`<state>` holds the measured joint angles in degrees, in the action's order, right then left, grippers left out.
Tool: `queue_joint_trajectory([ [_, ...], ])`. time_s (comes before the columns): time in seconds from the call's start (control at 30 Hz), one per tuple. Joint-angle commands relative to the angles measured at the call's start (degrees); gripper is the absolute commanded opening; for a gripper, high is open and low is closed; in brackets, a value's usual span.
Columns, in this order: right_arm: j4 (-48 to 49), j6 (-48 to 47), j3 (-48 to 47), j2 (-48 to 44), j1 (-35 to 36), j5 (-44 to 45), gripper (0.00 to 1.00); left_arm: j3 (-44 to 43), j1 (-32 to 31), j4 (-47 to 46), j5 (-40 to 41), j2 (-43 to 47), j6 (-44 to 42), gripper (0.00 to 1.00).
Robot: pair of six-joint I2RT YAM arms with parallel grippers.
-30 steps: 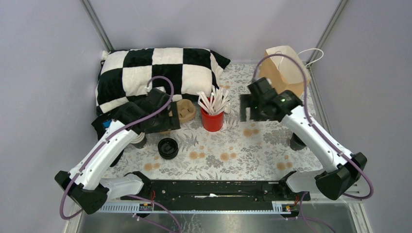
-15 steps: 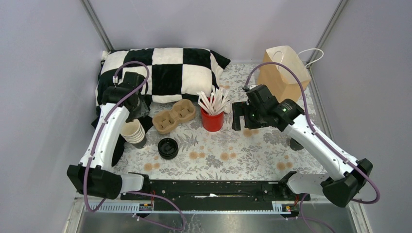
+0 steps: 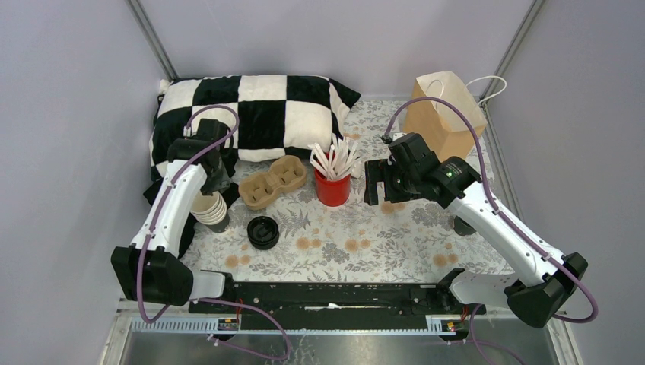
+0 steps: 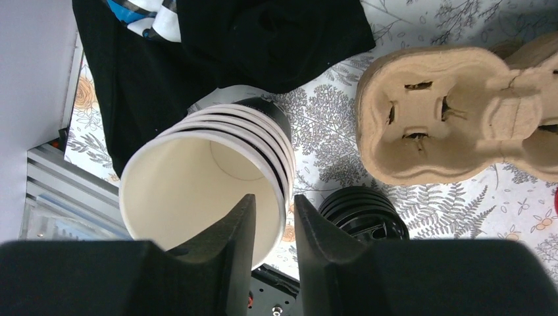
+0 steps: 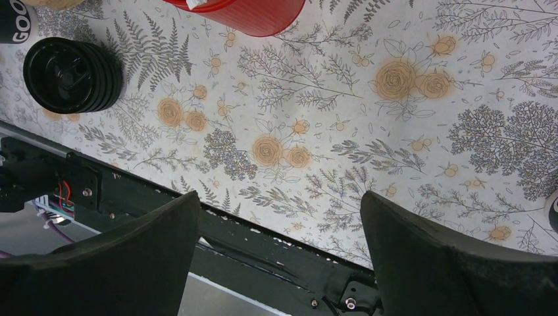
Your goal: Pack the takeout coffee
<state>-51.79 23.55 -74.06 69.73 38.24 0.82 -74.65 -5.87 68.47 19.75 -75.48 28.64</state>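
Left gripper [image 4: 273, 197], left of the red cup [image 3: 332, 188]: fingers narrow astride the cup stack [image 4: 197, 178] rim, possibly pinching, hard to tell. Right gripper [image 5: 279, 196], right of it, spread wide.

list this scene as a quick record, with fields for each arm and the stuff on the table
left jaws: astride the rim of the top cup of the cup stack, narrow gap, grip unclear
right jaws: wide open, empty, above the floral cloth
lid stack: on the cloth near the cup stack
cup carrier: both wells empty
red cup: holds white sticks
paper bag: upright, far right corner
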Motion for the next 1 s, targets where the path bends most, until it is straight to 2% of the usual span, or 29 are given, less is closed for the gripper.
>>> queue_joint_trajectory([
  [0.0, 0.4, -0.7, -0.7, -1.0, 0.2, 0.0, 0.96, 0.9, 0.3, -3.0, 0.1, 0.9, -1.3, 0.27],
  [0.37, 1.5, -0.1, -0.5, -0.3, 0.2, -0.4, 0.96, -2.0, 0.3, -1.6, 1.4, 0.5, -2.8, 0.08],
  [0.57, 1.8, -0.1, -0.2, -0.1, 0.2, -0.5, 0.96, -4.7, 0.3, 1.5, 2.0, -0.1, -2.9, 0.00],
  [0.73, 1.8, -0.4, -0.8, 0.6, 0.2, -0.7, 0.96, -9.0, 0.3, 5.8, 2.3, -0.8, -1.6, 0.00],
  [0.97, 2.4, -1.0, -1.4, 1.9, 0.2, -2.1, 0.96, -11.8, -0.5, 9.5, 6.9, -3.0, -0.7, 0.00],
])
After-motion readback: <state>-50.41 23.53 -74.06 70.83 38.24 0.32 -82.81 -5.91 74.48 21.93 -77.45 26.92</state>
